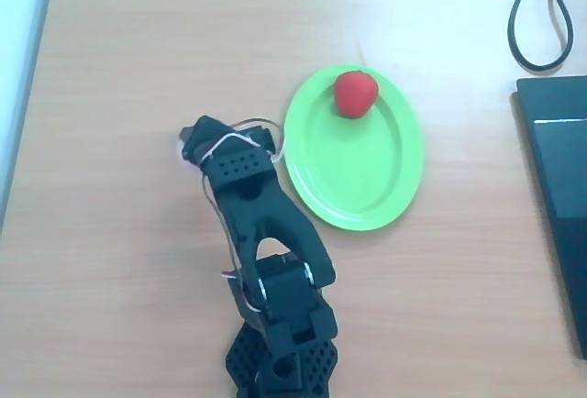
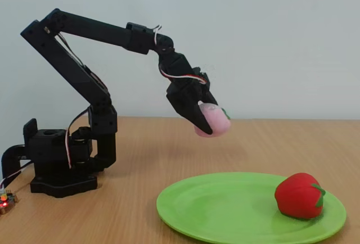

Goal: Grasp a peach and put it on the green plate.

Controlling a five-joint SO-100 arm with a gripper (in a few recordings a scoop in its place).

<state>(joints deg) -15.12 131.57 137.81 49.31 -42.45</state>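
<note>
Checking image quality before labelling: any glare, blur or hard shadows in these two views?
Overhead view: soft even light, a pale washed-out strip along the left edge, green plate sharp. Fixed view: diffuse light, faint shadows, slight softness around the peach in the claw.

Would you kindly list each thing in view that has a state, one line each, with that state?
Gripper: shut on the peach, raised above the table.
Peach: held in the air, not yet on the plate.
Plate: flat on the table, holding the red fruit near one end.
Red fruit: resting on the plate.
Cable: lying looped on the table.
</note>
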